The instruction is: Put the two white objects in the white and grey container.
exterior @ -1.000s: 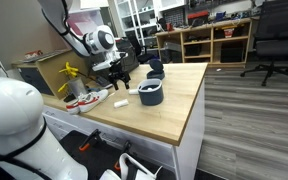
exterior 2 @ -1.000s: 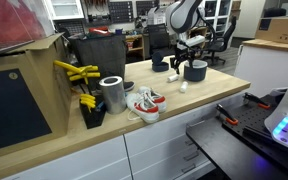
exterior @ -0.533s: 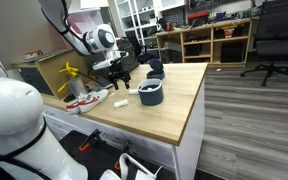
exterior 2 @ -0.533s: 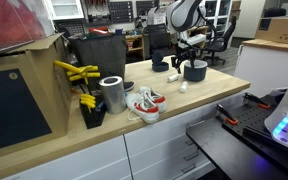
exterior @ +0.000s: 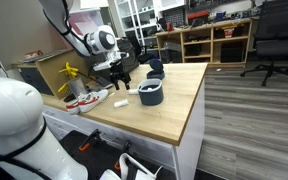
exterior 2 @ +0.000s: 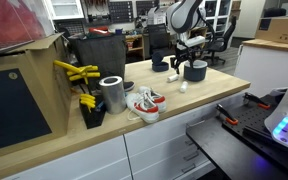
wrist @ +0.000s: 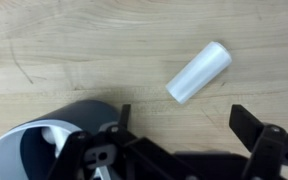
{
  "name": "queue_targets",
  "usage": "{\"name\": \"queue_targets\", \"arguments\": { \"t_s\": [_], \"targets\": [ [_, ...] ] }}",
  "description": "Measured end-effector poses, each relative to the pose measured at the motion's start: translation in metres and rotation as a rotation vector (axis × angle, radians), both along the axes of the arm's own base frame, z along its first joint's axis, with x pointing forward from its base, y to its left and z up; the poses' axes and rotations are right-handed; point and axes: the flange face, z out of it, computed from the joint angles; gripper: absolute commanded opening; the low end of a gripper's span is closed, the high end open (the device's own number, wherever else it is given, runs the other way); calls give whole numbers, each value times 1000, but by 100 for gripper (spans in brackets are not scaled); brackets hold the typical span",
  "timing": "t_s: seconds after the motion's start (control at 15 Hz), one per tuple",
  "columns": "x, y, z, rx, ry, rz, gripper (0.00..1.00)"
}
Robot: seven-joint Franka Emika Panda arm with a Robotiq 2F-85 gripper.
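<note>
Open and empty, the black robot hand [exterior: 119,78] hangs low over the light wooden worktop [exterior: 174,115] in an exterior view. It is left of the squat grey-blue tub with a white rim [exterior: 151,94]. A short white cylinder [exterior: 121,101] lies on the wood near the hand, apart from the tub.

In an exterior view from across the worktop, the hand [exterior 2: 181,66] is just left of the tub [exterior 2: 195,70], with the cylinder [exterior 2: 182,86] nearer.

In the wrist view, the cylinder [wrist: 199,71] lies tilted beyond the spread fingers [wrist: 249,128], and the tub [wrist: 24,150] sits at lower left.
</note>
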Motion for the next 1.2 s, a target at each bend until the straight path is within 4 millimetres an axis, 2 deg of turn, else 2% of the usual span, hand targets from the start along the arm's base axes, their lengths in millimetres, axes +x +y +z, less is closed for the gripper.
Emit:
{"name": "queue_targets", "arguments": {
  "t_s": [0.2, 0.6, 0.8, 0.87, 0.93, 1.0, 1.2],
  "targets": [
    [-1, 4, -18, 36, -41, -75, 100],
    [-16, 7, -72, 96, -33, -192, 100],
    [-24, 4, -83, 110, -4, -260, 100],
    [-26, 4, -84, 116, 2, -280, 75],
    [-28, 3, -86, 122, 10, -301, 74],
    [-31, 2, -88, 129, 13, -323, 68],
    [-36, 0, -88, 151, -45, -399, 43]
  ]
}}
